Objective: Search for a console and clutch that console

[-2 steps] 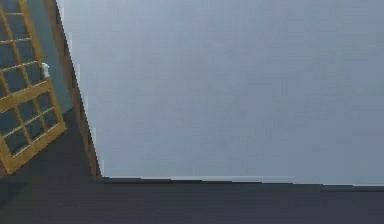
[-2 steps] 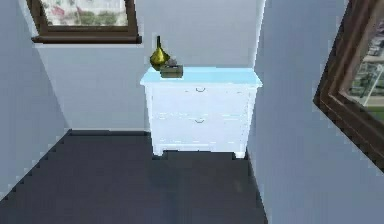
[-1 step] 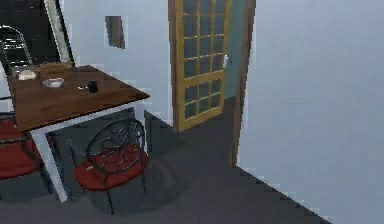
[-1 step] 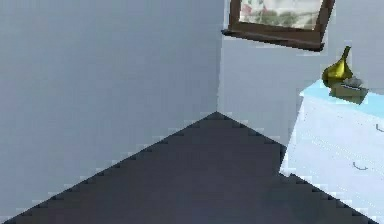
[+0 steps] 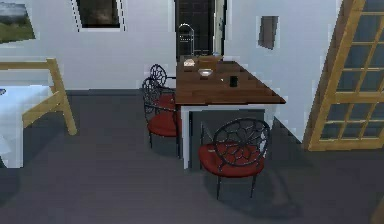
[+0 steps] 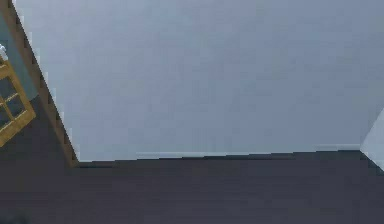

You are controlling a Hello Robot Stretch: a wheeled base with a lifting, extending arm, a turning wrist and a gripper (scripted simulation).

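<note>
Nearest me, a red-seated chair (image 5: 231, 152) stands at a wooden table (image 5: 250, 95). Farther along the tabletop lies a small dark thing (image 5: 232, 80), possibly the console, near a pale dish (image 5: 205, 72). I cannot tell the gripper's state.

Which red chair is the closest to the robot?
The chair at the near end of the table, lowest in the forward view. The middle chair and far chair stand farther back along its left side.

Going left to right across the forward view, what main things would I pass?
wooden-framed bed → framed picture → brown-topped table → glass-paned wooden door
</note>
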